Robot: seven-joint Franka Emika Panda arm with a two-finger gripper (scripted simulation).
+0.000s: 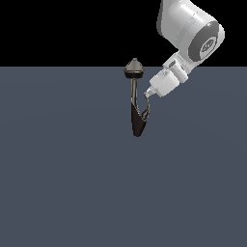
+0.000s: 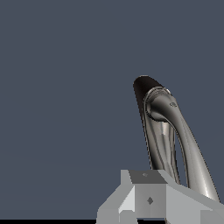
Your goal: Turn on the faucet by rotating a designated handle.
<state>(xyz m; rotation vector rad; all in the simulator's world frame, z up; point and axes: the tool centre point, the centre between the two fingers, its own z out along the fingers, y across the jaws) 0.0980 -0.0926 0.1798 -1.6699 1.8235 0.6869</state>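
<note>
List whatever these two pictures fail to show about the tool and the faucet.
- Tool opening: exterior view too small; wrist view shows only one grey finger, the rest cut off by the picture's edge.
- Contact with the handle: the tip sits right beside it, but touch cannot be told.
- Faucet cap: outside the wrist view.
- Arm base: cut off at the exterior view's top.

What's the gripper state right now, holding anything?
Gripper: right at the faucet's handle, but whether it's open or closed cannot be told; fingers are too small and partly hidden.
</note>
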